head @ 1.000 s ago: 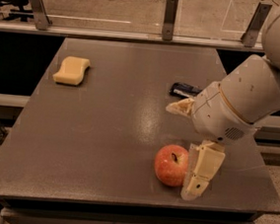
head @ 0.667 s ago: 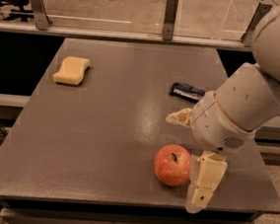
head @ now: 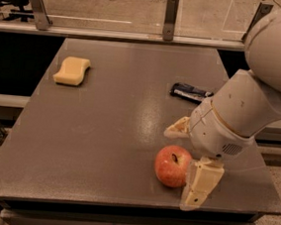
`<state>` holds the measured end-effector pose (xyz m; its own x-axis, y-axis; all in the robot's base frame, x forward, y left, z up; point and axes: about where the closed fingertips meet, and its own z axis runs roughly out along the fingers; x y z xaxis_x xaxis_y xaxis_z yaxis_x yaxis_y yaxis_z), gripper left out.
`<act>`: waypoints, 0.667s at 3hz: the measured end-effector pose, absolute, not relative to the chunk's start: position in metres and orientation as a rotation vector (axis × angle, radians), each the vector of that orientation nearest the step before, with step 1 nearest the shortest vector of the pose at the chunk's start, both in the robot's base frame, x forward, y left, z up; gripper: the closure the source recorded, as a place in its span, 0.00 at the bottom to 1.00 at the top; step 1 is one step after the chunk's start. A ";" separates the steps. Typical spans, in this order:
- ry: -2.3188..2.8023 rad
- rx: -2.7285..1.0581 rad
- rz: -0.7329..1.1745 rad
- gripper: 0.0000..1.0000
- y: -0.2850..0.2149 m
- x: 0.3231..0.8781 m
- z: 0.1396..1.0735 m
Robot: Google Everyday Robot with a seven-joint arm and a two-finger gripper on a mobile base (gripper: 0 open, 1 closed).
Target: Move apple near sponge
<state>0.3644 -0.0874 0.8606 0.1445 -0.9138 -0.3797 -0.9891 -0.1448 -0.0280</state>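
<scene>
The red-orange apple (head: 172,166) sits on the grey table (head: 102,145) near its front right edge, stem dimple up. My gripper (head: 182,167) is at the apple's right side, open. One cream finger (head: 177,129) is just behind the apple. The other finger (head: 202,182) stands against its right front side. The apple lies partly between them and rests on the table. The pale yellow sponge (head: 72,71) lies at the far left of the table, well away from the apple and the gripper.
A dark flat wrapped bar (head: 190,93) lies at the table's right, behind my arm. A rail with metal posts (head: 170,17) runs along the far edge. The table's front edge is close below the apple.
My gripper has shifted a little toward the table's front edge, and the near finger now sits lower beside the apple. The apple and sponge have not moved.
</scene>
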 end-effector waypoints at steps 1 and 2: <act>1.849 -2.153 0.391 0.42 -0.087 0.364 0.862; 1.847 -2.153 0.384 0.65 -0.086 0.363 0.863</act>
